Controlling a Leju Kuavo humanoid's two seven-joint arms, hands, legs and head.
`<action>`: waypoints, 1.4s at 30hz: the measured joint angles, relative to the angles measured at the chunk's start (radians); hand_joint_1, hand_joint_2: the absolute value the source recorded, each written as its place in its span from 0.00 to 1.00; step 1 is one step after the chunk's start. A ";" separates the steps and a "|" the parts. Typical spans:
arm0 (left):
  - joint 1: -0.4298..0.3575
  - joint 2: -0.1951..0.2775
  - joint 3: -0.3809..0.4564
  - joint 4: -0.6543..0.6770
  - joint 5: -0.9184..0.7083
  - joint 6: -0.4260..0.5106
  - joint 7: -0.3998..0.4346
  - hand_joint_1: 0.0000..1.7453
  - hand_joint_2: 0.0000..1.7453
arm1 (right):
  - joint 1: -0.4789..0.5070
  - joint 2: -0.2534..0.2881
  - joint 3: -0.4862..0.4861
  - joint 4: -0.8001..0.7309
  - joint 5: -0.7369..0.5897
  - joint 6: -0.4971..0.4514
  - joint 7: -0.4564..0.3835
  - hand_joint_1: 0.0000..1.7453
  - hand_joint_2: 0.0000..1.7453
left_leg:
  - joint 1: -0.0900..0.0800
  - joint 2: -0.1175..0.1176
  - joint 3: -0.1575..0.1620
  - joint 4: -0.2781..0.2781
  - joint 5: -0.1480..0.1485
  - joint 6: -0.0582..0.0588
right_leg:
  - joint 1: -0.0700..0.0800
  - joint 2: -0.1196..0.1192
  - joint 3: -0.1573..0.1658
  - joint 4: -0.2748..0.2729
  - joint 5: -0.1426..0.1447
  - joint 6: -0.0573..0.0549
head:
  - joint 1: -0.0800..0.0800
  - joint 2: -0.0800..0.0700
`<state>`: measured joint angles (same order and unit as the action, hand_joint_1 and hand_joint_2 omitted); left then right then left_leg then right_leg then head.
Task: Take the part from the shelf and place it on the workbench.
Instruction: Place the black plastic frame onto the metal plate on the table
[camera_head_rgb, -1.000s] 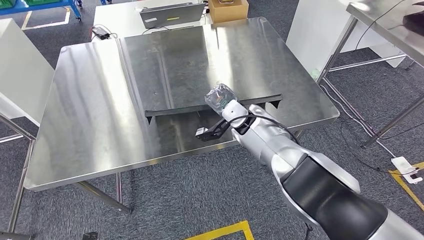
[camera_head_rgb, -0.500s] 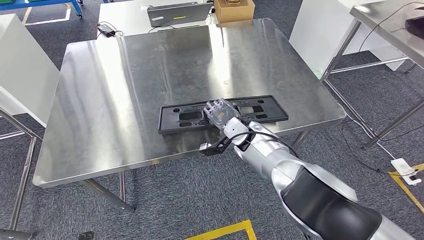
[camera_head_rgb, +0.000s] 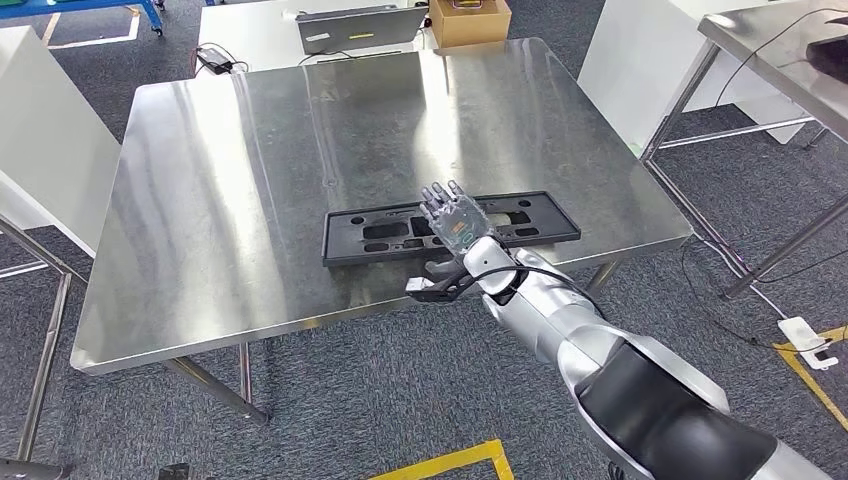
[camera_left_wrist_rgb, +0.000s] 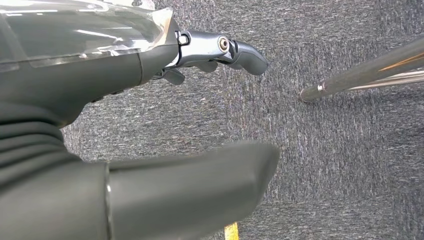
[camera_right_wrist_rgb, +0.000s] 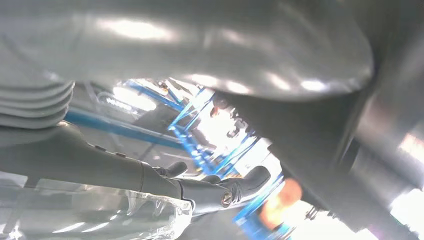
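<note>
The part (camera_head_rgb: 540, 222) is a long black plastic panel with cut-outs, lying flat on the steel workbench (camera_head_rgb: 250, 160) near its front edge. My right hand (camera_head_rgb: 452, 218) is over the middle of the part with its fingers stretched out and apart, gripping nothing. In the right wrist view the right hand (camera_right_wrist_rgb: 150, 185) is seen close up, its dark fingers (camera_right_wrist_rgb: 240, 184) extended; the part is hidden there. My left hand (camera_left_wrist_rgb: 75, 70) hangs above grey carpet with thumb and fingers (camera_left_wrist_rgb: 235, 50) apart and nothing between them.
A laptop (camera_head_rgb: 358, 27) and a cardboard box (camera_head_rgb: 468, 18) sit on a white table behind the workbench. A white unit (camera_head_rgb: 50, 150) stands at the left, another steel table (camera_head_rgb: 770, 50) at the right. A metal table leg (camera_left_wrist_rgb: 360, 75) crosses the carpet near my left hand.
The part went from standing on its edge in my right hand to lying flat on the workbench. My right hand let go and its fingers straightened.
</note>
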<state>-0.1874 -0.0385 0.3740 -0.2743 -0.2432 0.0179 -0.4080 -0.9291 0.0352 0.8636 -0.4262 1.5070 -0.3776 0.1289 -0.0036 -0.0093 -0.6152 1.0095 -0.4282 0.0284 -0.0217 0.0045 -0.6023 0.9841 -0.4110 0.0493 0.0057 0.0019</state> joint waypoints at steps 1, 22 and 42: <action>0.002 0.000 0.005 0.000 -0.001 0.000 -0.004 0.00 0.00 | 0.017 -0.003 -0.043 -0.042 -0.003 -0.036 -0.001 0.00 0.00 | 0.000 0.000 0.000 0.000 0.000 0.000 | 0.000 0.000 0.000 0.000 0.000 0.001 | 0.000 0.000; 0.061 0.000 0.092 0.000 -0.026 0.027 -0.051 0.00 0.00 | 0.459 -0.017 -0.711 -1.093 -0.472 -0.250 -0.259 0.00 0.00 | 0.002 -0.007 0.000 0.000 -0.001 0.002 | 0.001 -0.006 0.001 0.000 -0.004 0.005 | 0.000 0.000; 0.129 -0.005 0.302 0.000 0.023 0.087 -0.089 0.00 0.00 | 1.089 0.072 -0.820 -1.600 -1.097 -0.094 -0.622 0.00 0.00 | 0.002 -0.005 0.006 -0.001 -0.011 0.004 | 0.001 -0.004 0.006 -0.001 -0.012 0.009 | 0.000 0.000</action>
<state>-0.0581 -0.0440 0.6762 -0.2743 -0.2202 0.1050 -0.4968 0.1597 0.1076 0.0437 -2.0266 0.4102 -0.4720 -0.4932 -0.0015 -0.0148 -0.6090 1.0082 -0.4392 0.0322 -0.0203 0.0003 -0.5958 0.9833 -0.4227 0.0581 0.0053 0.0019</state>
